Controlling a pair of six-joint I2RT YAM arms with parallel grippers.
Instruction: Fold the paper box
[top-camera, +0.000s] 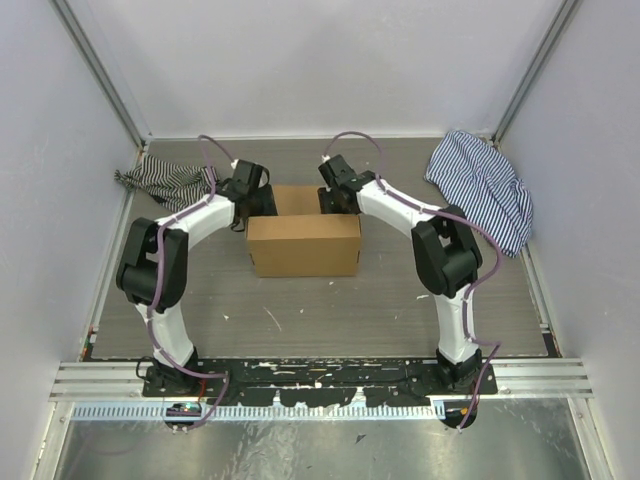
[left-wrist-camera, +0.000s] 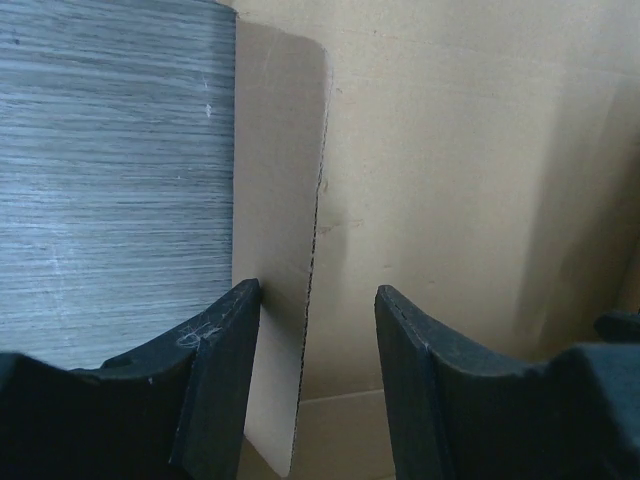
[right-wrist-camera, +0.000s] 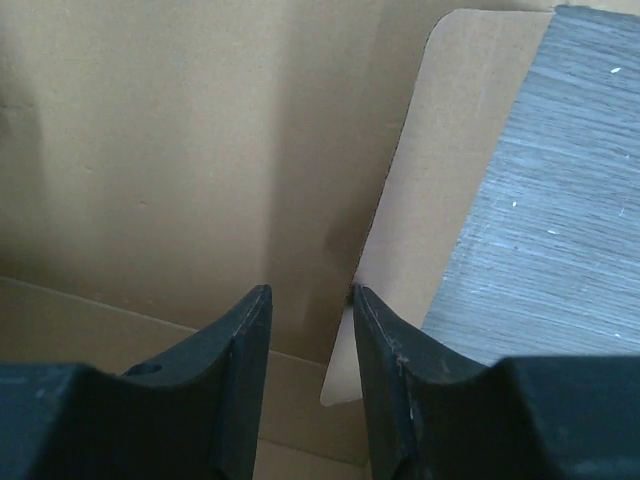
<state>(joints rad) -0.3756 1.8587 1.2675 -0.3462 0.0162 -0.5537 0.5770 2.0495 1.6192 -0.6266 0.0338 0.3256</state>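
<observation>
The paper box is brown cardboard, standing mid-table with a wall raised toward the camera. My left gripper is at its back left corner and my right gripper at its back right. In the left wrist view the left gripper is open around a rounded side flap, which rests against the left finger and stands apart from the other. In the right wrist view the right gripper is open, and a flap has its edge by the right finger.
A dark striped cloth lies at the back left, and a blue striped cloth lies at the back right. White walls close in the table on three sides. A metal rail runs along the near edge.
</observation>
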